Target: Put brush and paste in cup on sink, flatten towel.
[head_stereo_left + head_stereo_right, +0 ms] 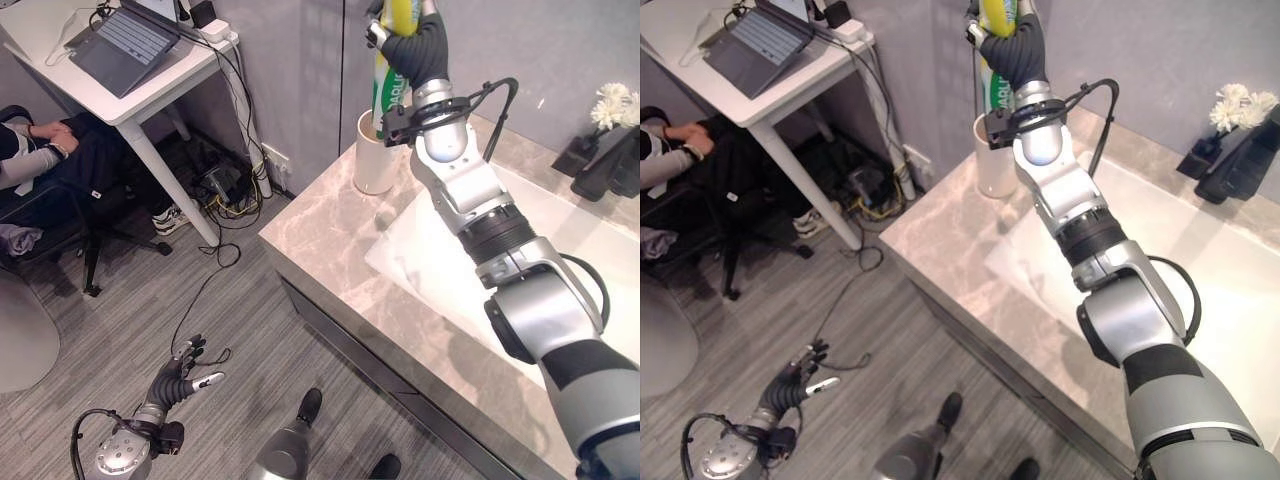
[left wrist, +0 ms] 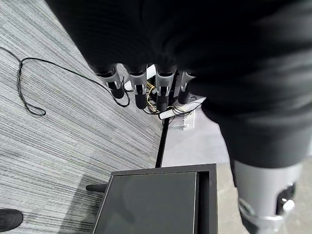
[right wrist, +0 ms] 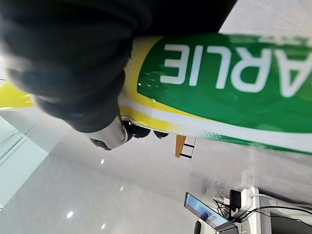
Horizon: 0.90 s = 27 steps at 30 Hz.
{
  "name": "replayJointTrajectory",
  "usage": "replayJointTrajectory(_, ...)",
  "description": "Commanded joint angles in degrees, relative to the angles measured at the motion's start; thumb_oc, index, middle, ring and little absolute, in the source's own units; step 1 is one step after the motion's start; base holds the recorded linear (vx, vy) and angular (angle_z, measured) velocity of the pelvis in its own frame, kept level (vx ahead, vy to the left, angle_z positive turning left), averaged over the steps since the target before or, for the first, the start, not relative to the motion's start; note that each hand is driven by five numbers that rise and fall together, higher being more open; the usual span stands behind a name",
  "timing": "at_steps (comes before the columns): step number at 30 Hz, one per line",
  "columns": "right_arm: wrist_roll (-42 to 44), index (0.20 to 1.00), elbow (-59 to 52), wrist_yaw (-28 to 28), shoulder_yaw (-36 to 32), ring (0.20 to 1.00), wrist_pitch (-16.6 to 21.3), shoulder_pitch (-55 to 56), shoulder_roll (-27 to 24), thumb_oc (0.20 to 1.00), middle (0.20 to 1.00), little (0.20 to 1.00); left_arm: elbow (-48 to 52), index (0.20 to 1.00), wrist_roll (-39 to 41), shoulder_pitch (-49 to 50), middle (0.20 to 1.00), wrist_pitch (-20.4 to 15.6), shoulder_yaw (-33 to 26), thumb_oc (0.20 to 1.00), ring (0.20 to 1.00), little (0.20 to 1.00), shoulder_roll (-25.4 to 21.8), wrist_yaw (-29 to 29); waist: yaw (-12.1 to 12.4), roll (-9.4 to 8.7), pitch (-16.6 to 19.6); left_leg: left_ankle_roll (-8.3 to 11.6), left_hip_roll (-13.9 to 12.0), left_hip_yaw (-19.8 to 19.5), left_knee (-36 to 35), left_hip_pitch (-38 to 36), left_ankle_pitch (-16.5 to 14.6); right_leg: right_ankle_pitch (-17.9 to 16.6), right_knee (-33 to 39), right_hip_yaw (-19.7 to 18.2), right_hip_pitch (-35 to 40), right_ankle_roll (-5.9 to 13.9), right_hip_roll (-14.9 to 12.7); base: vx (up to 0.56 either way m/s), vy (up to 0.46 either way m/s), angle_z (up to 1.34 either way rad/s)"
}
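right hand (image 1: 418,45): grasping paste (image 1: 392,90) | paste's lower end in cup (image 1: 372,160) | left hand (image 1: 183,376): released

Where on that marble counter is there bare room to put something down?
Bare marble runs along the counter's front edge, between the white cup and the white basin. The back corner is crowded: the right hand holds the paste tube over the cup. Far right stand flowers.

A green-and-yellow toothpaste tube (image 1: 390,60) stands nearly upright, its lower end inside a tall white cylindrical cup (image 1: 374,155), its upper part clasped in the right hand (image 1: 415,45). The cup sits upright at the far left corner of the marble sink counter (image 1: 330,240).
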<state>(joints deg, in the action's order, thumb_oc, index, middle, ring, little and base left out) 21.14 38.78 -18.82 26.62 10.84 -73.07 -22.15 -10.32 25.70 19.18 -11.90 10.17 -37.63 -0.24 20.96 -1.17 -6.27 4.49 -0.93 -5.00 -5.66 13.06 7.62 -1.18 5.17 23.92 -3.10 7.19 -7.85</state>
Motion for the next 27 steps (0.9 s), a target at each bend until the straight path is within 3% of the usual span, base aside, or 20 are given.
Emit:
replayJointTrajectory(1,-1.26,0.429,-2.37,-1.65,-0.02,0.429,2.43,-3.41,-1.4,0.429,0.429,0.429,0.63,1.0,-2.16,-0.34,1.0,-2.51,1.31,1.0,1.0,1.0,-1.59,1.23,0.66,-3.41,-0.19,0.18,0.66,3.66,0.66,-1.02,-1.91,-3.13,-0.17,-3.38,1.52,3.23,-3.84,0.0,0.006,-0.04)
replayJointTrajectory(14,0.66,0.517,-2.41,-0.78,-0.41,0.517,2.73,-1.82,-0.68,0.517,0.517,0.517,0.45,1.0,-2.33,0.28,1.0,-2.39,0.79,1.0,1.0,1.0,-1.28,1.71,0.94,-4.26,-1.7,-0.19,0.55,4.43,0.66,-0.87,-2.02,-3.04,-0.17,-4.29,0.8,3.14,-3.62,0.0,0.003,-0.05)
replayJointTrajectory(15,0.66,0.57,-2.41,-0.78,-0.41,0.57,2.74,-1.82,-0.68,0.57,0.57,0.57,0.45,1.0,-2.33,0.28,1.0,-2.39,0.79,1.0,1.0,1.0,-1.28,1.71,0.93,-4.26,-1.69,-0.2,0.55,4.43,0.66,-0.86,-2.02,-3.04,-0.17,-4.29,0.8,3.14,-3.62,0.0,0.0,0.0)
replayJointTrajectory(17,1.16,1.0,-2.37,-0.56,-0.44,1.0,2.77,-1.68,-0.8,1.0,1.0,1.0,0.61,1.0,-2.67,0.31,1.0,-2.43,0.71,1.0,1.0,1.0,-1.3,1.67,0.94,-4.62,-1.85,-0.23,0.52,4.46,0.66,-0.69,-2.06,-3.14,-0.17,-4.23,0.65,3.14,-3.55,0.0,0.0,0.0)
replayJointTrajectory(27,-0.25,1.0,-0.23,-1.48,-0.3,1.0,2.86,-2.94,-1.29,1.0,1.0,1.0,0.36,1.0,-2.91,0.17,1.0,-2.55,0.45,1.0,1.0,1.0,-1.06,1.83,0.65,-5.28,-1.54,-0.26,0.26,5.27,0.66,-1.45,-2.56,-3.29,-0.17,-5.04,0.65,3.11,-3.32,0.0,0.006,-0.03)
